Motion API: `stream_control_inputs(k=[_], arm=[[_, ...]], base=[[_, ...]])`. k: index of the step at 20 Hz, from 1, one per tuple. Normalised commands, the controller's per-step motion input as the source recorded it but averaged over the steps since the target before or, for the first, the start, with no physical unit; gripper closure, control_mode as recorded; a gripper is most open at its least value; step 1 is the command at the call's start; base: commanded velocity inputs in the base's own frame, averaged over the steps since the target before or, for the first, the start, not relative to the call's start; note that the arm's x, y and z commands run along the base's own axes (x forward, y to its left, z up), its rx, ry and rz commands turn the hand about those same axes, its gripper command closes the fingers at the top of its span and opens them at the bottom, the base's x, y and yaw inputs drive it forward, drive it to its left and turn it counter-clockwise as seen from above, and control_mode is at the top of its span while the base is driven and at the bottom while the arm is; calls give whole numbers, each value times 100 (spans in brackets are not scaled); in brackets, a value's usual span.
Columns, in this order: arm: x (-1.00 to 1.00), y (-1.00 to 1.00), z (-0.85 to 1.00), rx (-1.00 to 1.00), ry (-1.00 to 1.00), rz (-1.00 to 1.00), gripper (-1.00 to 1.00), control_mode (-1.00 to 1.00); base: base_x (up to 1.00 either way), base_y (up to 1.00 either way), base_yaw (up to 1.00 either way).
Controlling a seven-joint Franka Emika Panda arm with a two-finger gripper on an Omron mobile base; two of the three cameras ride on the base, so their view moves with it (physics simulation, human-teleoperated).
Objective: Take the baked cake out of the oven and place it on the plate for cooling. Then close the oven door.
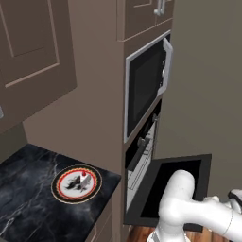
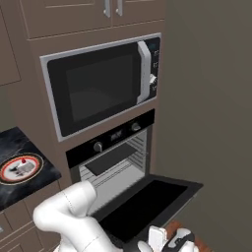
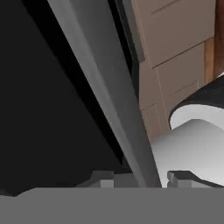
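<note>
Cake (image 1: 85, 174): tiny whitish lump w/ red blob on top, sits on plate (image 1: 61, 191), slightly right of centre. Plate round, flat, red-orange/gold rim, white middle w/ black figure. Plate rests on counter (image 1: 23, 189), black stone w/ pale veining, glossy, left of the oven column.

Oven (image 2: 118, 157): black front, built into tall brown cabinet; round knobs + small display on top strip, wire racks visible inside the cavity. Door (image 2: 142, 204) folded down flat, wide black glass panel, dull sheen, hinged at bottom.

Microwave (image 2: 98, 88) directly above oven: silver frame, dark glass, vertical silver handle at right edge. Cupboards (image 2: 98, 15) above, flat brown panels w/ metal pulls. Wall right of column plain grey-brown. Floor strip by the door's corner is reddish wood.

Gripper (image 3: 140, 178): low, under the door's front edge. In hand view a long grey bar (image 3: 109, 96) (door handle, smooth, matte metal look) runs diagonally between the two dark tips, black door surface beside it. Tips sit close either side of bar – reads as open around it, not clamped.
</note>
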Motion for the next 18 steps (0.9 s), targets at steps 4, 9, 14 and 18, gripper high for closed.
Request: stream_control_inputs(k=[4, 9, 14, 18], arm=[[38, 41, 0, 55, 10, 21, -100, -100], [38, 44, 0, 54, 6, 21, -100, -100], [33, 50, 8, 52, 1, 19, -100, -100], [34, 43, 19, 47, 0, 15, -100, -100]], base=[[0, 0, 0], [0, 0, 0], [0, 0, 0], [0, 0, 0]])
